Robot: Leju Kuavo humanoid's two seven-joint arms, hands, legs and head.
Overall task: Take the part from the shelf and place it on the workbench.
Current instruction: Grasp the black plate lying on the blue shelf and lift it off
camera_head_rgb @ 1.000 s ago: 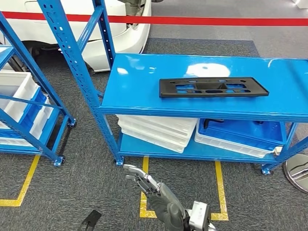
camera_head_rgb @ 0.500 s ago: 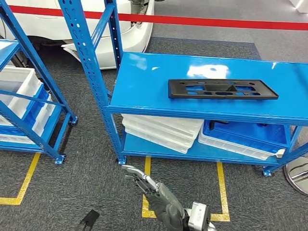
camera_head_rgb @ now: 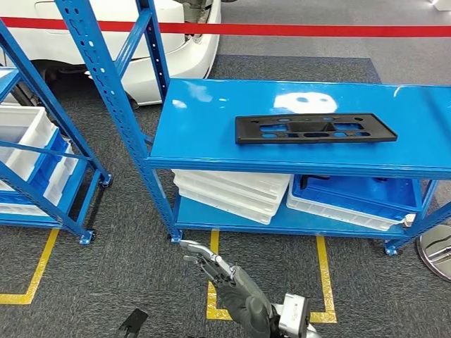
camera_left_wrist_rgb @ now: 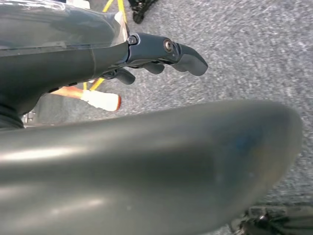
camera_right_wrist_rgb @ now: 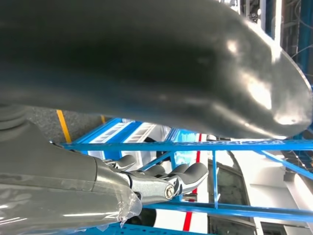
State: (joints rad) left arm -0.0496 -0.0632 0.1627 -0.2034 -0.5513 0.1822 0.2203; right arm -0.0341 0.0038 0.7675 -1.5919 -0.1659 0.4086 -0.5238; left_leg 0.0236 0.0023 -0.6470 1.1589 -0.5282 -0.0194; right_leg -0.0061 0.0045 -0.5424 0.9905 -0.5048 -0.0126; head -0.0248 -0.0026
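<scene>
Now: the black part (camera_head_rgb: 315, 129) lies flat on the blue shelf (camera_head_rgb: 207, 127), untouched. Your right hand (camera_head_rgb: 223, 278) is raised before the rack, fingers apart, holding nothing; left hand (camera_left_wrist_rgb: 162, 51) likewise empty. Raise the right hand above shelf height, then approach the part's near long edge squarely.

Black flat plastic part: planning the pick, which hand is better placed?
Right: the right hand is raised toward the blue metal shelf bearing the black flat plastic part; the left hand hangs over grey carpet.
</scene>
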